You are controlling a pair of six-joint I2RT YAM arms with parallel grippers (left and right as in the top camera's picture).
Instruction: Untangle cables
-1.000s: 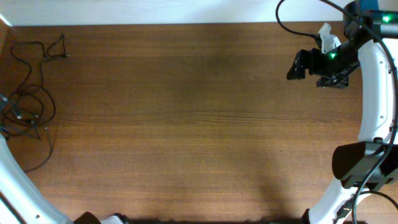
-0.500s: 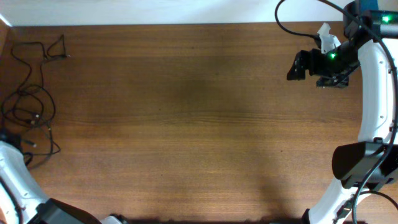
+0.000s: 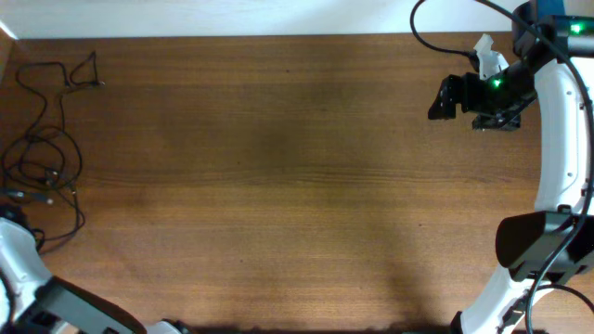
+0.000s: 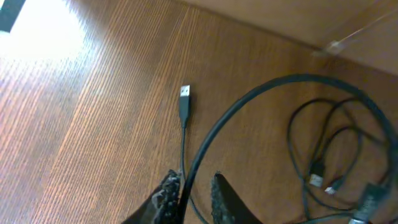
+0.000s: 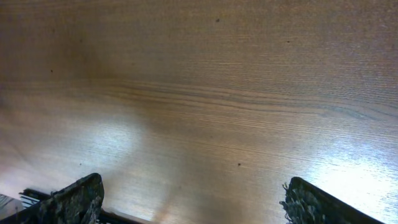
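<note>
The cables [image 3: 42, 153] lie in loose black loops at the table's far left edge. In the left wrist view, one black cable [image 4: 249, 102] arcs away from between my left gripper's [image 4: 194, 182] fingers. It rests against the left finger [image 4: 168, 196], with a gap to the right one, so the jaws stand slightly open. A USB plug [image 4: 185, 94] on a thin cord lies just ahead. More loops with small plugs [image 4: 317, 178] lie to the right. My right gripper [image 3: 444, 97] hangs wide open over bare wood [image 5: 196, 205] at the far right, holding nothing.
My left arm [image 3: 20, 264] comes in at the bottom-left corner, beside the cable pile. The right arm [image 3: 557, 139] runs along the right edge with its own thick black cable. A pale wall borders the table's far edge [image 3: 278, 35].
My left jaws have parted from shut, loosening on the cable. The left arm shifted at the left edge and the lower cable loop moved slightly. The right arm has not moved.
</note>
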